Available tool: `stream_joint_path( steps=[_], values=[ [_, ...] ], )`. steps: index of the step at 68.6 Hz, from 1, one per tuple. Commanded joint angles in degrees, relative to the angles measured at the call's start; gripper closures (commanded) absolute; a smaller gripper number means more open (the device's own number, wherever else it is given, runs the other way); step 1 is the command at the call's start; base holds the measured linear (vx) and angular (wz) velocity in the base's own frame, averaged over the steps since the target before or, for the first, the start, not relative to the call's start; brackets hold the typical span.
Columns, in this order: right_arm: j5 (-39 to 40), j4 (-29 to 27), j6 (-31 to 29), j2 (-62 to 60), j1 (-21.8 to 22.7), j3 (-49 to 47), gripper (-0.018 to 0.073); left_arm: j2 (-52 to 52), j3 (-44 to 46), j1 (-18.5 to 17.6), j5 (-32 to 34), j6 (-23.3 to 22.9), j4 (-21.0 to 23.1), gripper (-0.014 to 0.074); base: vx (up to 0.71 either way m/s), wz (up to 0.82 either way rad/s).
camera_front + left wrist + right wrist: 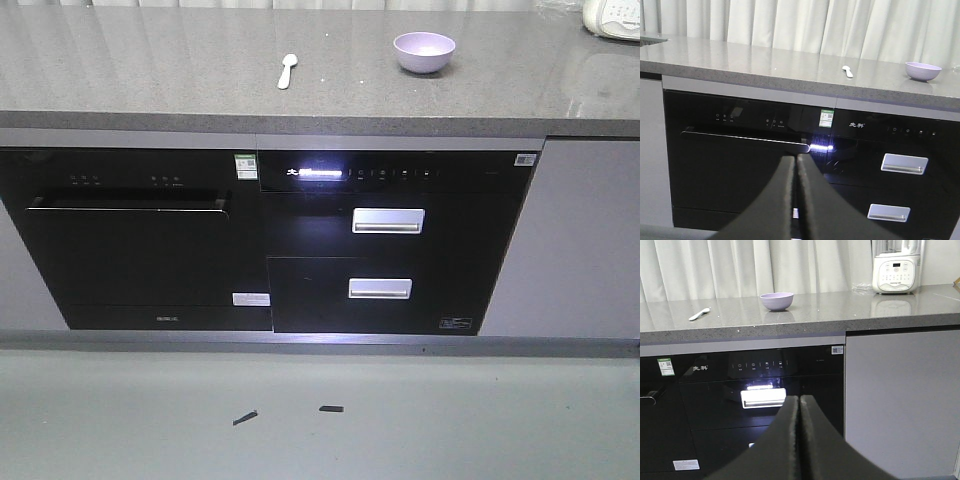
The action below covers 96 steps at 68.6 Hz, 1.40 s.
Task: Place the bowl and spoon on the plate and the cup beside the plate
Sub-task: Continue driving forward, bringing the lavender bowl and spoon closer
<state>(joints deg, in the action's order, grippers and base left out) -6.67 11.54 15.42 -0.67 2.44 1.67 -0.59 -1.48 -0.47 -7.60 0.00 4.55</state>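
Exterior front-facing view, contents.
- Item one: bowl [424,51], upright on the grey countertop [150,70], toward the far right.
- Item two: spoon [287,70], lying flat, left of the bowl and well apart from it.
- Plate: not in any view.
- Cup: not in any view.
- Item three: white blender [896,267], far right on the counter, seen from the right wrist.
- Item four: black appliance fronts [150,250], below the counter edge.

End effectors.
- Left gripper [796,159]: fingers pressed together with nothing between them, facing the appliance fronts from above counter level.
- Right gripper [799,399]: likewise clenched and empty, equally high.

Hazards, as judged.
1. Both arms sit higher than the counter edge, so a careless descent may knock it.
2. With jaws closed, an approach to the bowl or spoon will shove rather than grasp unless they open first.
3. The spoon is thin and flat on smooth stone, so a pinch may skid it away.
4. The bowl wall is smooth and curved, so a rim grip may slip or tip it.
5. No plate is located, so nothing can be set down on it yet.
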Motion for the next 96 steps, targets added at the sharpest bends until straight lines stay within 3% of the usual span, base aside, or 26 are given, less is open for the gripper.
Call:
stream_joint_path(
  steps=[1,96],
  values=[
    [3.89,0.25,-0.54,-0.58,0.35,0.39,0.0561,-0.85,-1.13,-0.41,3.84,0.00,0.19,0.0602,0.03,0.00],
    [3.89,0.25,-0.54,-0.58,0.35,0.39,0.0561,-0.85,-1.13,-0.41,3.84,0.00,0.19,0.0602,0.03,-0.01]
  ],
)
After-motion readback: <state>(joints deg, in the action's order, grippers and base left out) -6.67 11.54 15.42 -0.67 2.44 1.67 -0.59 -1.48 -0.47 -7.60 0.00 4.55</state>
